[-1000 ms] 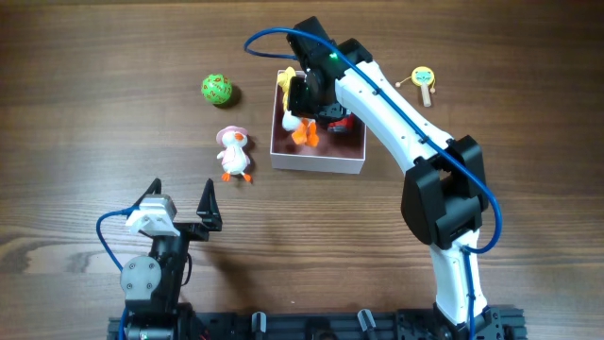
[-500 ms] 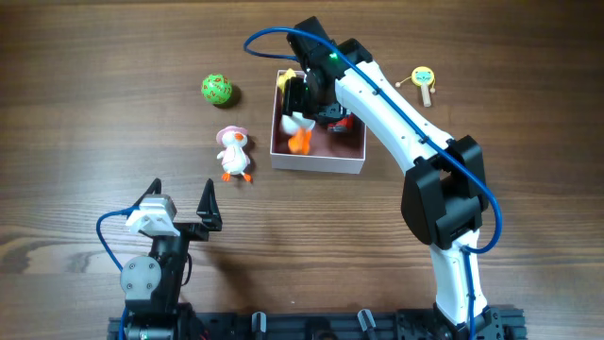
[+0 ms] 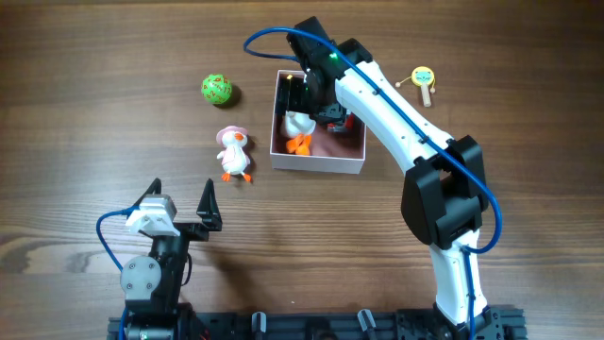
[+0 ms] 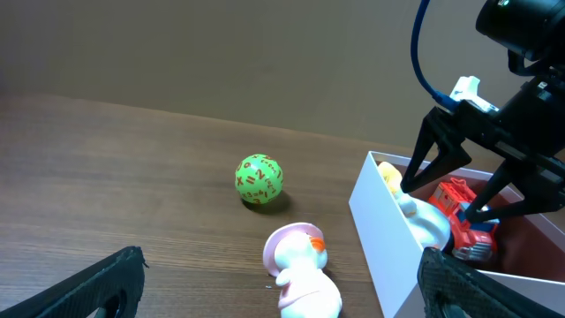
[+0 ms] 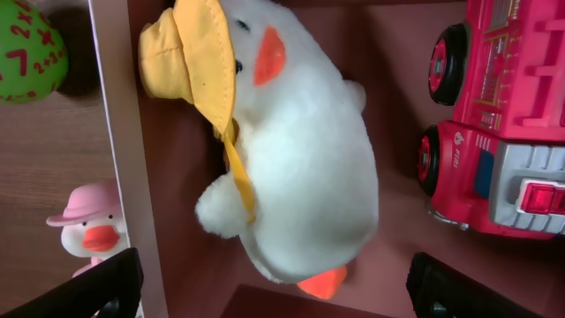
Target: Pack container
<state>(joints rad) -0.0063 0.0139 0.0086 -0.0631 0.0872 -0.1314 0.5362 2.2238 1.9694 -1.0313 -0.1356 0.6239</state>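
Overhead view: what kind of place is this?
Probably a robot test bench: left arm and right arm mounted at one edge of a wood-grain table, a green ball and a container laid out.

In the container [image 3: 317, 162] a duck [image 3: 299, 126] lies left of a truck [image 3: 340, 120]. On the bench [image 3: 94, 113], a second duck [image 3: 232, 153] sits near the container's left, a ball [image 3: 216, 89] behind it, a rattle [image 3: 423, 79] far right.

On my wooden table [image 3: 94, 123] a green ball [image 3: 216, 90] printed with red numbers and signs sits on the far left. Nearer me and slightly to its right is a white toy duck [image 3: 233, 153] in a pink hat with orange feet, not touching the ball. Well off to the right lies a small yellow rattle drum [image 3: 424, 78] with a pale handle.
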